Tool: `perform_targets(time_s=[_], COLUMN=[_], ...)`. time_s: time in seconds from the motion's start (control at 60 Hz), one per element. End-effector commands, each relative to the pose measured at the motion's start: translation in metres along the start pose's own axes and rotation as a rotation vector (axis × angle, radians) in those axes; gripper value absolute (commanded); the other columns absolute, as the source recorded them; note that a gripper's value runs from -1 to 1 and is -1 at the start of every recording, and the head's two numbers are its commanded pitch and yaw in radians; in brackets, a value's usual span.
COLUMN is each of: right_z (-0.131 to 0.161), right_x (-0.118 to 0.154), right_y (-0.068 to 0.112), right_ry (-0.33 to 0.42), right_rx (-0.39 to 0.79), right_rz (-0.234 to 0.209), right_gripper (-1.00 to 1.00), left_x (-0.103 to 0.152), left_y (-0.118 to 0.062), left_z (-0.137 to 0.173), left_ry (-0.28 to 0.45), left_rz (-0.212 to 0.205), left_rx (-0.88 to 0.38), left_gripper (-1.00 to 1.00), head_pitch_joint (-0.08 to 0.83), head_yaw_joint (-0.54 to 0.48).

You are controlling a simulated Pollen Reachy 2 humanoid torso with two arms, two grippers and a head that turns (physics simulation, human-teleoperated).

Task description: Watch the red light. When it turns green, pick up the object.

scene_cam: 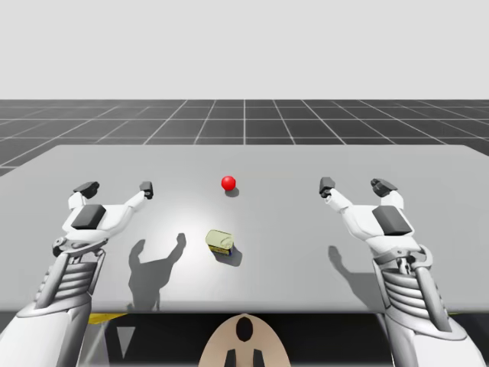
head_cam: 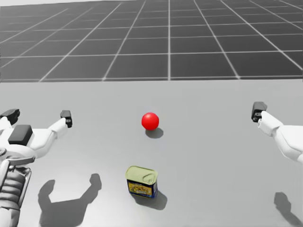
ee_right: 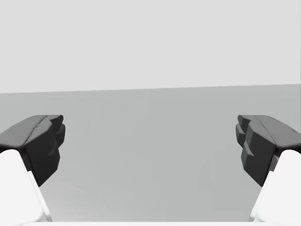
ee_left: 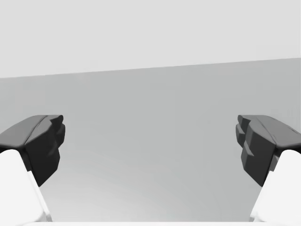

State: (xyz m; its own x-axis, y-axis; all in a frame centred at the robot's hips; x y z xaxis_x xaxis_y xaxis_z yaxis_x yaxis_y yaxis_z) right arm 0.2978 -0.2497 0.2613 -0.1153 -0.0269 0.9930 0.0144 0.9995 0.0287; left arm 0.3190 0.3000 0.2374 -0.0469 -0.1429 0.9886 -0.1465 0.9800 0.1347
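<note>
I see a wide, matte grey table | dark floor with pale grid lines beyond it | plain light-grey backdrop above

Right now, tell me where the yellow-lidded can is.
In the high view the yellow-lidded can stands on the table, a little nearer me than the red light and apart from it, between my left gripper and right gripper.

The worktop is viewed from above in the wide high view, tilted downward. Its middle, with the red light and the yellow-green tin, is shared at closer range by the head view. The wrist views are set low and aimed forward across the worktop, each past the two fingers of its own pincer.
</note>
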Motion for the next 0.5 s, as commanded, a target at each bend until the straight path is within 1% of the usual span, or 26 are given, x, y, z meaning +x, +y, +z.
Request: perform_targets(time_s=[0.017, 0.5], right_z=[0.0007, 0.002], right_x=[0.001, 0.001], right_y=[0.0006, 0.0012], right_ry=[-0.004, -0.001], right_rx=[0.003, 0.01], right_rz=[0.002, 0.002], right_gripper=[-1.0, -1.0], left_x=[0.0, 0.0005], left_y=[-0.0004, -0.002], left_z=[-0.0001, 0.0011], left_ry=[0.001, -0.002], left_rz=[-0.004, -0.004], left_rx=[-0.002, -0.003], left_gripper=[-1.0, -1.0], head_pitch_joint=[0.476, 0.467], head_yaw_joint=[0.09, 0.09])
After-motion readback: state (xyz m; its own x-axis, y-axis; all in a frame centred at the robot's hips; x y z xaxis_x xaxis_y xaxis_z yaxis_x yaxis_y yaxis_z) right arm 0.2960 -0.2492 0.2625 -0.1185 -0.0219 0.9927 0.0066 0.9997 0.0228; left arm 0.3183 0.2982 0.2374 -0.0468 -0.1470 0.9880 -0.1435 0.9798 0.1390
